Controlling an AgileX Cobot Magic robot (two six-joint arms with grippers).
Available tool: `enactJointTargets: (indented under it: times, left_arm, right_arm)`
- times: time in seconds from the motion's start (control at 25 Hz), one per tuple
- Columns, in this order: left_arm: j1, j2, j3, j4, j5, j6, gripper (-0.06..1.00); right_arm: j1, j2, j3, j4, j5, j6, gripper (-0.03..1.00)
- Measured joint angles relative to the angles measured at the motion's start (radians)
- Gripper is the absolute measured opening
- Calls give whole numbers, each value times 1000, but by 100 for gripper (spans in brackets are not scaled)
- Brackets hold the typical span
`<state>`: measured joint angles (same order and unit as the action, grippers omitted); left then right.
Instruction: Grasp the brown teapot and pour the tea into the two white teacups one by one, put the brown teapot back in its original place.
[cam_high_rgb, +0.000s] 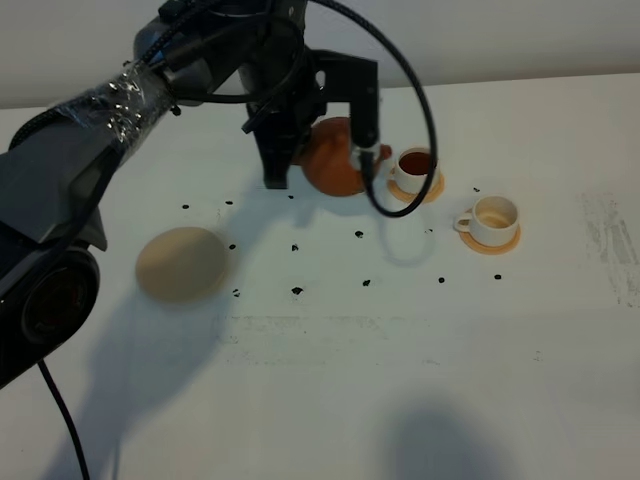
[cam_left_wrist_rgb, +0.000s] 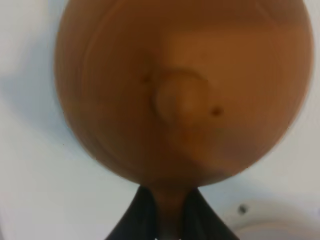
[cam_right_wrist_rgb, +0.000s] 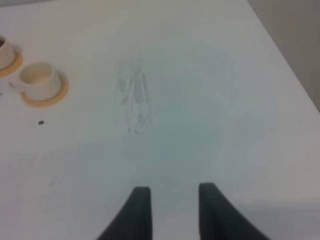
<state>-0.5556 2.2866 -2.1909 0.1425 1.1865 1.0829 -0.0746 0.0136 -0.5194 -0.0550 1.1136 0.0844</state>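
Note:
The brown teapot (cam_high_rgb: 335, 160) hangs in my left gripper (cam_high_rgb: 305, 150), spout toward the nearer white teacup (cam_high_rgb: 413, 165), which holds dark tea and stands on an orange coaster. In the left wrist view the teapot (cam_left_wrist_rgb: 180, 90) fills the frame, blurred, and my left gripper (cam_left_wrist_rgb: 170, 220) is shut on its handle. The second white teacup (cam_high_rgb: 490, 220) has a cream inside and stands on its own orange coaster, further right. Both cups show in the right wrist view (cam_right_wrist_rgb: 37, 80) (cam_right_wrist_rgb: 2, 50). The pale beige coaster disc (cam_high_rgb: 182, 263) lies bare at the left. My right gripper (cam_right_wrist_rgb: 172, 212) is open over bare table.
Small black specks (cam_high_rgb: 297, 291) are scattered over the white table (cam_high_rgb: 400, 380) between the disc and the cups. A faint scuff mark (cam_right_wrist_rgb: 134, 100) lies on the table to the right of the cups. The left arm's cable (cam_high_rgb: 420, 110) loops over the teapot.

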Motion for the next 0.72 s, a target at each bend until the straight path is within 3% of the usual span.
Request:
enactJointTargets:
  times: [0.36,0.72]
  left_arm:
    - [0,-1,18,-25,1,-308,9]
    - [0,-1,100,-55,1,-421,9]
  right_arm:
    - [0,0,0,0,0,0,23]
    - [0,0,0,0,0,0,23]
